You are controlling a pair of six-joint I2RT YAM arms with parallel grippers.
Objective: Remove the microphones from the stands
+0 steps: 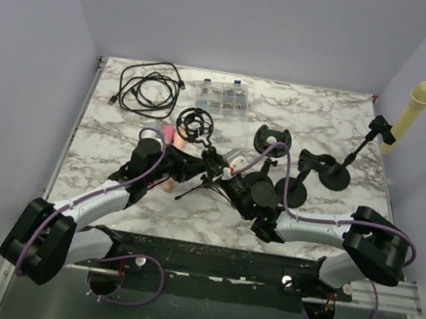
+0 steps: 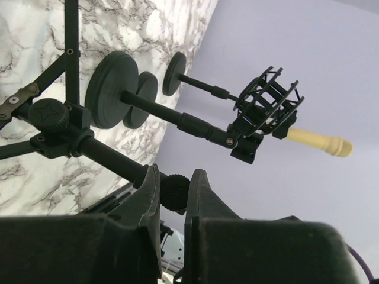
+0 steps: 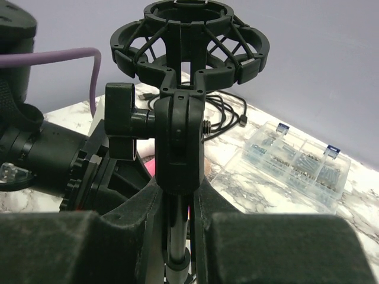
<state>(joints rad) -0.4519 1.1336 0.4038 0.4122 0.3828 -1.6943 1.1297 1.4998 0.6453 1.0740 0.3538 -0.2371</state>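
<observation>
microphone (image 1: 167,133) mostly behind left arm (image 1: 116,189)

Tabletop (image 1: 339,122): white-grey marble look, smooth, slight sheen. Stand (image 2: 112,157): black tube, satin, looks like painted metal. Its knob (image 2: 52,115) is ribbed plastic. Shock mount (image 3: 189,35): black moulded plastic, semi-gloss. Round bases (image 2: 109,89): matt black. Finger faces on left gripper (image 2: 173,192) and right gripper (image 3: 177,204): matt black, finely grainy. Arm cable (image 3: 53,56): smooth purple sheath. Parts box (image 1: 223,99): clear glossy plastic. Cream microphone (image 1: 417,106): matt.
</observation>
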